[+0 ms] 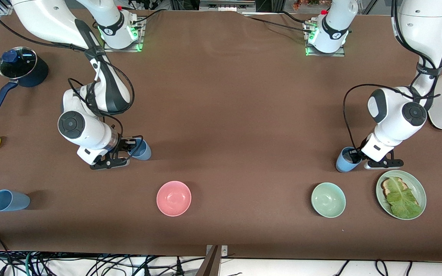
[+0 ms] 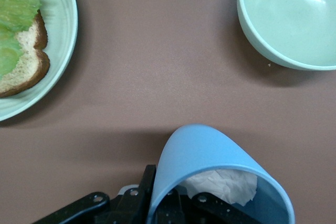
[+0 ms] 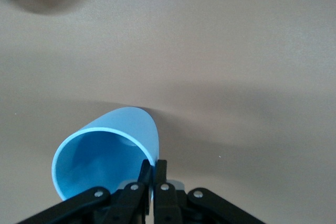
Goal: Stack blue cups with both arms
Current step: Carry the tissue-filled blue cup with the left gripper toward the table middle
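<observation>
Right gripper [image 3: 154, 174]: jaws pinched tight on the rim wall of a blue cup [image 3: 107, 153], one finger inside the mouth, one outside.
Right cup: at the right arm's end of the table, by the gripper [image 1: 129, 147]; the cup [image 1: 140, 149] looks tilted, whether it touches the table I cannot tell.
Left gripper [image 2: 168, 203]: jaws clamped on the rim wall of a second blue cup [image 2: 210, 156], which has crumpled white paper [image 2: 223, 184] inside.
Left cup: at the left arm's end, under the gripper [image 1: 355, 156]; this cup [image 1: 345, 160] leans too, just beside the green plate [image 1: 420, 188] with bread and lettuce.
Key relation: the two held cups are well apart, at either end of the table; to nest them, one mouth likely must face up and the other's base go over it.
Third cup [image 1: 9, 200]: upright near the front edge, at the right arm's end, mouth up; the right arm is nearer.
Between: pink bowl [image 1: 173, 198] and green bowl [image 1: 328, 199], nearer the front edge.
</observation>
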You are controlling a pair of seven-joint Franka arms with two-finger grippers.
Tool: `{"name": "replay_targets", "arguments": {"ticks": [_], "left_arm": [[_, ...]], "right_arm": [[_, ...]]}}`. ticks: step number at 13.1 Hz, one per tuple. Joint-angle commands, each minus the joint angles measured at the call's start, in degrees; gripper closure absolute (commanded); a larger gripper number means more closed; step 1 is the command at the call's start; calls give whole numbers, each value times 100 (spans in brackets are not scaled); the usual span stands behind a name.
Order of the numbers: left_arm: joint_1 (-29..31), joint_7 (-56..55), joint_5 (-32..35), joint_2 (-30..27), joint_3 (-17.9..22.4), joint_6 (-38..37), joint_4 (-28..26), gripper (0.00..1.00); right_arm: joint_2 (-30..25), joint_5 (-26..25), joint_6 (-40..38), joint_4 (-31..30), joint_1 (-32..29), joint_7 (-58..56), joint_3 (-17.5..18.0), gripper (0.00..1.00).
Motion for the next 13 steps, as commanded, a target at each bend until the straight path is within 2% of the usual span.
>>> {"name": "replay_targets", "arguments": {"ticks": [1, 7, 9, 13], "left_arm": [[19, -53, -228, -135, -171, -64, 1, 100], [-7, -616, -246, -803, -419, -1389, 325, 100], [-60, -747, -246, -953, -462, -1602, 361, 100], [-78, -1598, -237, -1190, -892, -1901, 361, 100]], "right_arm": [[-125, -56, 99, -140, -19, 25, 13, 100], [-143, -48, 46, 35, -28, 7, 13, 100], [-143, -48, 28, 97, -28, -10, 13, 100], [-143, -48, 20, 123, -37, -28, 13, 100]]}}
